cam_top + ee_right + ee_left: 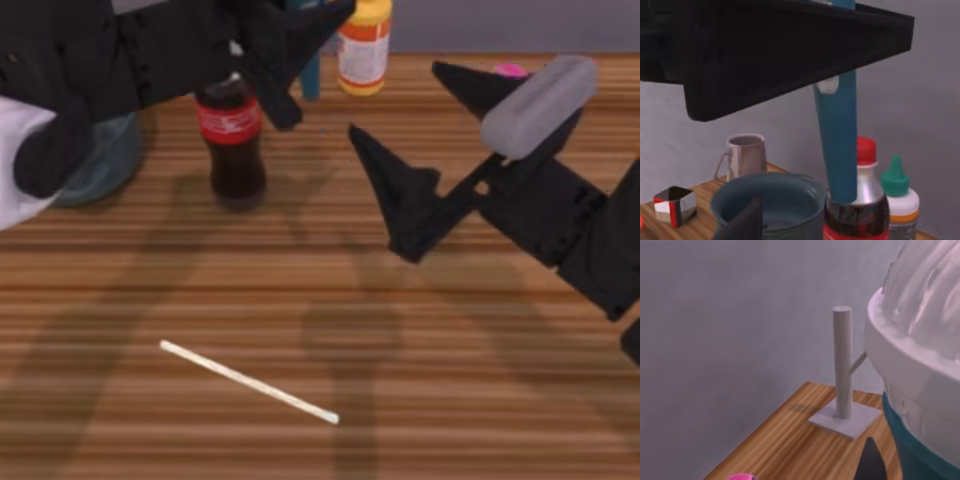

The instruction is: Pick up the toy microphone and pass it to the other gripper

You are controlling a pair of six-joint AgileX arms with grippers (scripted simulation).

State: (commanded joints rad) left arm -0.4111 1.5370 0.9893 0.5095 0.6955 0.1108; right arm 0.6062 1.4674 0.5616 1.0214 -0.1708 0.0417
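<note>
white stick lies on the near table | right end effector mid-right, fingers spread, empty | cola bottle upright beyond | left end effector at far edge, closed on the mic, held above the bottle, handle down | orange bottle farthest

Black pointed hands, white arm casing

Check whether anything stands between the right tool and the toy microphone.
Nothing visible does. The toy microphone hangs in the left tool near the cola bottle; the open right tool faces it across an open gap.
</note>
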